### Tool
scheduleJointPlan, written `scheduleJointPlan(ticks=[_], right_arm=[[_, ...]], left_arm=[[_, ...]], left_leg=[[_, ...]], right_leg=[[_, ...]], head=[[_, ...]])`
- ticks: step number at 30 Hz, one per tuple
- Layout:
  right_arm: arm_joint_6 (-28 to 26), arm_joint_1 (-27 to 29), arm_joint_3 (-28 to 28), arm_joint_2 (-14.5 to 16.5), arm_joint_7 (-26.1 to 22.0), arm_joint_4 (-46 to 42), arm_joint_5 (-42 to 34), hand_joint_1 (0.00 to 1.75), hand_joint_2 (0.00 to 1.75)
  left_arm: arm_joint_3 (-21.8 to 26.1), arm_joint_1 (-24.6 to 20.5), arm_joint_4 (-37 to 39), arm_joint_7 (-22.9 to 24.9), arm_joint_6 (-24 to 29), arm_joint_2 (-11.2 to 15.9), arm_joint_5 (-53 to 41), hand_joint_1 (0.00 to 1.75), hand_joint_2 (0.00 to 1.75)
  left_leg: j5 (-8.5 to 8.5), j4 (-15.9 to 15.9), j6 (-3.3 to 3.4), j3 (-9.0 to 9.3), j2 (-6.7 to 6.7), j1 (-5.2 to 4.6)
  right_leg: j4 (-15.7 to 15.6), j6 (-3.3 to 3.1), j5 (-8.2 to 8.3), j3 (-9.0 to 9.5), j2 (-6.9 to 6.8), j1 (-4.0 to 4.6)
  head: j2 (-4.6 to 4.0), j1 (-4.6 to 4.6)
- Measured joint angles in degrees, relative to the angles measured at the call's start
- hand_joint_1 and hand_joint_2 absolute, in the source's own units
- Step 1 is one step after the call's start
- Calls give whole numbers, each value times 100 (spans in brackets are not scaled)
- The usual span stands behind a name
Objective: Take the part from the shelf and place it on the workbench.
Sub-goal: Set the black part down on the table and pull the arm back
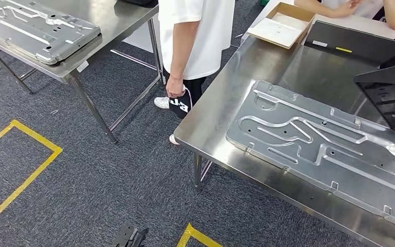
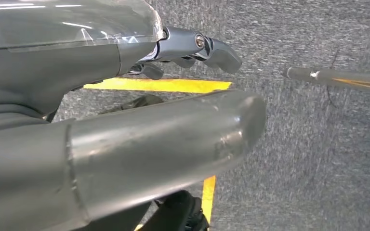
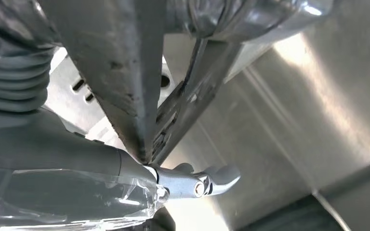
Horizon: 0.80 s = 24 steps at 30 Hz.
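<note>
The part, a dark piece with openings, is held tilted above the steel workbench and runs out past the right edge of the head view. Up close in the right wrist view, my right hand holds the part at its edge, thumb on one side and fingers on the other, just above the shiny bench top. My left hand hangs over the carpet with its fingers spread and nothing in it.
A stack of stamped metal panels lies on a second steel table at the left. A person in a white shirt stands between the tables. A cardboard box and black trays occupy the bench's far side. Yellow floor tape marks the carpet.
</note>
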Motion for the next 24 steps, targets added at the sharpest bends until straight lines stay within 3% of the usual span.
scheduleJointPlan(ticks=[2, 3, 5, 7, 8, 9, 11, 13, 17, 19, 21, 22, 23, 24], right_arm=[[181, -48, 0, -71, -16, 23, -44, 0, 0], [297, -91, 0, -106, -32, 36, -72, 0, 0], [539, -166, 0, -171, -81, 69, -156, 0, 0], [694, -189, 0, -215, -118, 101, -232, 0, 0], [732, -191, 0, -237, -125, 113, -249, 0, 0], [751, -197, 0, -257, -127, 121, -256, 0, 0], [769, -224, 0, -291, -136, 129, -264, 0, 0], [772, -250, 0, -310, -148, 138, -274, 0, 0], [814, -269, 0, -321, -179, 144, -306, 0, 0], [994, -279, 0, -324, -288, 144, -434, 0, 0], [977, -177, -19, -302, -632, 74, -723, 0, 0], [678, -56, -53, -255, -878, -30, -830, 0, 0], [107, 108, -102, -174, -1148, -179, -845, 0, 0], [-683, 303, -151, -68, -1390, -360, -757, 0, 0]], left_arm=[[0, 0, 0, -1, 2, 0, 2, 0, 0], [0, -3, 0, -2, 3, 0, 4, 0, 0], [0, -2, 0, -4, 4, -3, 9, 0, 0], [0, 9, 0, -3, 4, -8, 9, 0, 0], [0, 15, 0, -3, 4, -11, 9, 0, 0], [0, 19, 0, -2, 4, -13, 9, 0, 0], [1, 20, 0, -3, 4, -15, 9, 0, 0], [1, 17, 0, -5, 4, -13, 9, 0, 0], [2, 22, 0, -8, 4, -10, 9, 0, 0], [2, 21, 0, -11, 4, -11, 9, 0, 0], [2, 32, 0, -13, 17, -11, 9, 0, 0], [2, 39, 0, -13, 36, -13, 9, 0, 0], [2, 43, 0, -13, 68, -16, 9, 0, 0], [2, 44, 0, -14, 107, -24, 9, 0, 0]], left_leg=[[73, -162, -8, 81, 17, 24], [111, -242, -11, 122, 26, 38], [136, -292, -9, 151, 36, 50], [116, -266, -19, 151, 41, 55], [96, -241, -30, 151, 43, 62], [67, -202, -51, 151, 44, 75], [-10, -97, -117, 135, 40, 82], [-61, -23, -177, 110, 34, 67], [-163, 97, -249, 70, 30, 66], [-447, 573, -296, -134, 28, 77], [-778, 1349, -307, -502, 28, 84], [-836, 1612, -300, -640, 28, 85], [-783, 1669, -284, -685, 27, 84], [-620, 1479, -257, -614, 26, 81]], right_leg=[[55, 50, -74, -10, -8, -10], [215, 70, -188, -76, -13, -12], [849, 108, -523, -376, -22, -22], [1342, 161, -654, -635, -25, -45], [1312, 187, -558, -635, -31, -62], [1067, 214, -365, -525, -42, -83], [359, 253, -32, -189, -70, -100], [28, 195, 40, -33, -61, -75], [30, 18, 33, -38, -27, -85], [20, -47, 35, -24, -29, -90], [22, -78, 32, -24, -27, -71], [23, -82, 30, -21, -22, -59], [23, -86, 28, -15, -11, -45], [24, -88, 25, -5, 4, -29]], head=[[1, 3], [1, 5], [1, 8], [1, 7], [1, 6], [1, 6], [1, 8], [1, 7], [1, 4], [1, 3], [1, -1], [0, -1], [1, -2], [0, -1]])
